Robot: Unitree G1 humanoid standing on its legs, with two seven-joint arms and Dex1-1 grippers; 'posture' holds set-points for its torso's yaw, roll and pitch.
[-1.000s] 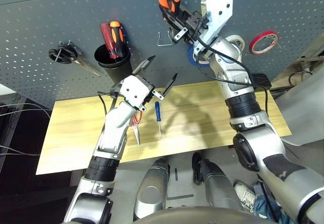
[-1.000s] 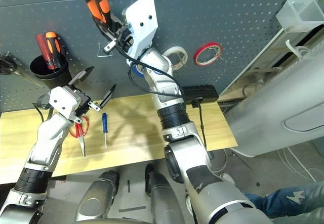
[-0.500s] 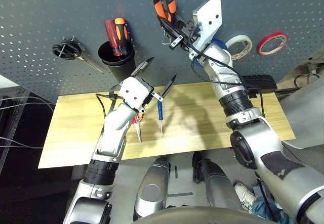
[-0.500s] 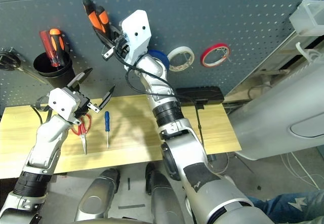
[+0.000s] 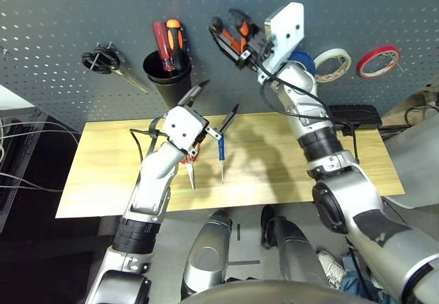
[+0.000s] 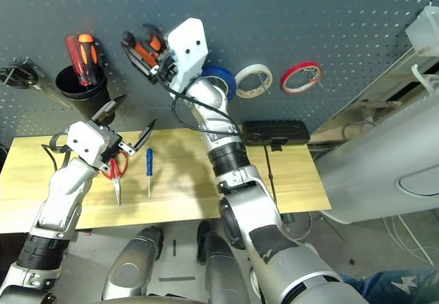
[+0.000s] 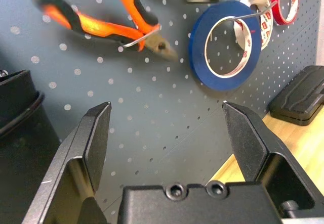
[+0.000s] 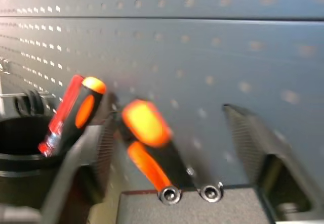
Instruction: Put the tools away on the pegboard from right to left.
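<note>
The orange-and-black-handled pliers (image 5: 230,32) hang tilted from a metal hook on the dark pegboard (image 5: 82,16), handles leaning left. My right gripper (image 5: 241,43) is open around them, with one orange handle (image 8: 147,125) loose between the wide-spread fingers. The blue tape roll (image 7: 198,57) hangs on the board just to the right, partly behind my right arm. My left gripper (image 5: 221,95) hovers open and empty above the table. Below it lie the small blue-handled screwdriver (image 5: 221,156) and the red-handled scissors (image 5: 187,168), partly covered by my left arm.
A black cup (image 5: 168,77) with red and orange screwdrivers hangs left of the pliers, and black-handled scissors (image 5: 103,62) further left. White tape (image 5: 334,64) and red tape (image 5: 377,60) hang at the right. A black box (image 5: 353,115) sits at the wooden table's (image 5: 103,180) back right.
The camera has tilted. My right gripper held the pliers upright at the board; now it is open and the pliers have swung over to hang slanted on the hook. Left arm unchanged.
</note>
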